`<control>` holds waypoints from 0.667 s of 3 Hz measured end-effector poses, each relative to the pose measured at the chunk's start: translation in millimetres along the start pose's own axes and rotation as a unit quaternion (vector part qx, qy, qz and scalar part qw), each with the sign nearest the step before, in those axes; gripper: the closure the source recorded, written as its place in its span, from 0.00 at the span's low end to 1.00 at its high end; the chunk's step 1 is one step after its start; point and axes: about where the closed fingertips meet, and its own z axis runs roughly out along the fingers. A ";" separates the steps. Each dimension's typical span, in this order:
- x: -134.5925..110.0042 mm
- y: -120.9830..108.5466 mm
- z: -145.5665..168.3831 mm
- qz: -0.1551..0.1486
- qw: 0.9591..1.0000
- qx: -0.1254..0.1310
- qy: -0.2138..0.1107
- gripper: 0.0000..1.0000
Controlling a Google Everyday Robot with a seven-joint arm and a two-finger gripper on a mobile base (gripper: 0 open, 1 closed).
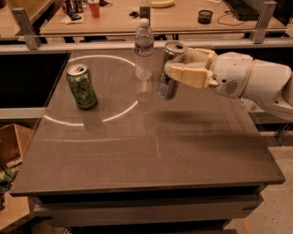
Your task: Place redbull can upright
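The redbull can [167,87] is slim, silver and blue, with a silver top. It hangs nearly upright, tilted slightly, above the far middle of the grey table [151,137]. My gripper [176,68] comes in from the right and is shut on the can's upper body, its cream fingers [185,75] wrapped around it. The can's base is clear of the table.
A clear plastic water bottle [143,50] stands just left of the can, close to it. A wider green can [82,86] stands upright at the far left. A wooden desk [183,13] with small items lies behind a rail.
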 end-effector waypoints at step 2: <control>23.5 20.5 0.4 -0.042 0.996 -0.080 0.021 1.00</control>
